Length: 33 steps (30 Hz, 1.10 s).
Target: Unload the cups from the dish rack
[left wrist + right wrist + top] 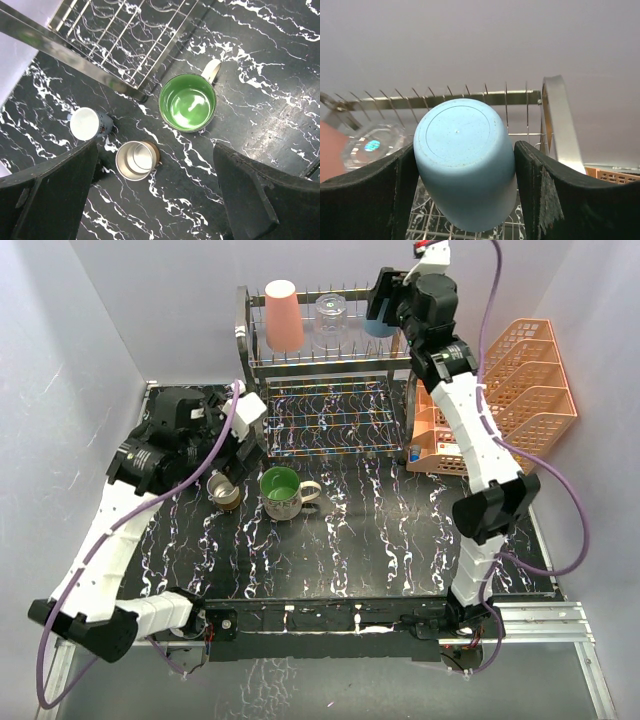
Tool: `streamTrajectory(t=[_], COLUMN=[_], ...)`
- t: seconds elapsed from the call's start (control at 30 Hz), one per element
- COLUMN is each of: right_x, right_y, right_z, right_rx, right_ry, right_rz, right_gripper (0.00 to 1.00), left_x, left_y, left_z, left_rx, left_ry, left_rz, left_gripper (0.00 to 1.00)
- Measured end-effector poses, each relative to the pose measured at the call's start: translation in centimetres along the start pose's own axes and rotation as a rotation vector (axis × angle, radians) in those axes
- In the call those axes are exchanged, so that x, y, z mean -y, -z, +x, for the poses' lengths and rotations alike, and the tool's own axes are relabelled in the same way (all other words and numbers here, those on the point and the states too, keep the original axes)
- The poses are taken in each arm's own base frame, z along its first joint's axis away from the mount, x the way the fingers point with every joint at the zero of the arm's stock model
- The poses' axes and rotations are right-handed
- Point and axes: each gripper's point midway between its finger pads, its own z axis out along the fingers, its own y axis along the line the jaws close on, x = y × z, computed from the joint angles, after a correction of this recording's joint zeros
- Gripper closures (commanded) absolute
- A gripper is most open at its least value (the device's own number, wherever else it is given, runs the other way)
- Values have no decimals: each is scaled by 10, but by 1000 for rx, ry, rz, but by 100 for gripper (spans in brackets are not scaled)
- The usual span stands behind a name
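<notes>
At the tabletop's (400, 540) far edge, on the top tier of the dish rack (445, 98), right tool (465, 150) clamps the inverted light-blue tumbler (460, 127) by its sides, likely to lift it clear. Left tool (155, 190) hangs spread.

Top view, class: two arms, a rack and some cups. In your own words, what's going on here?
The cups are being unloaded from the rack. The right gripper is closed around the upturned blue tumbler on the top tier, where the pink tumbler and the glass also stand upside down. The left gripper hangs open over the table, above the mug, the metal cup and the grey cup already set down there.
</notes>
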Motion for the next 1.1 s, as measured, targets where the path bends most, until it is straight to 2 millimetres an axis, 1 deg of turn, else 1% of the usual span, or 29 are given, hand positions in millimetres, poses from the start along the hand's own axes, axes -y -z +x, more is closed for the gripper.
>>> streamTrajectory(t=[0.07,0.13,0.2,0.27,0.33,0.37,0.43,0.5,0.57,0.63,0.77,0.8,0.9,1.0,1.1], right_x=[-2,-6,-11,-17,-25,-29,-38,-45,-51,-57,-70,-73,-82,-91,-102], right_y=[16,36,58,80,104,116,138,159,177,190,209,213,224,231,236], right_z=[-21,-48,-74,-94,-105,-106,-99,-77,-46,-15,58,75,119,147,161], right_rx=[35,89,136,174,190,187,162,111,32,-49,-245,-292,-407,-488,-528], right_ry=[-17,-42,-74,-111,-158,-185,-240,-306,-391,-475,-675,-720,-837,-942,-1040], right_rz=[-8,-28,-58,-98,-151,-182,-242,-300,-345,-371,-388,-384,-367,-347,-350], right_gripper=[71,72,73,75,76,76,77,80,84,86,86,86,87,87,87], left_x=[2,3,3,1,0,0,0,0,0,0,-1,-1,3,8,18], left_y=[6,13,16,17,14,12,8,3,2,3,4,3,-2,-11,-20], left_z=[-4,-10,-15,-19,-22,-23,-24,-27,-35,-46,-69,-73,-77,-74,-62], left_rx=[38,83,122,150,170,181,203,228,263,308,410,430,460,468,459], left_ry=[-17,-36,-51,-67,-92,-113,-165,-222,-286,-341,-436,-448,-461,-460,-451], left_rz=[-8,-18,-27,-37,-42,-42,-37,-31,-23,-20,-24,-21,-3,31,80], left_gripper=[3,3,3,3,3,3,3,3,3,3,3,3,4,5,6])
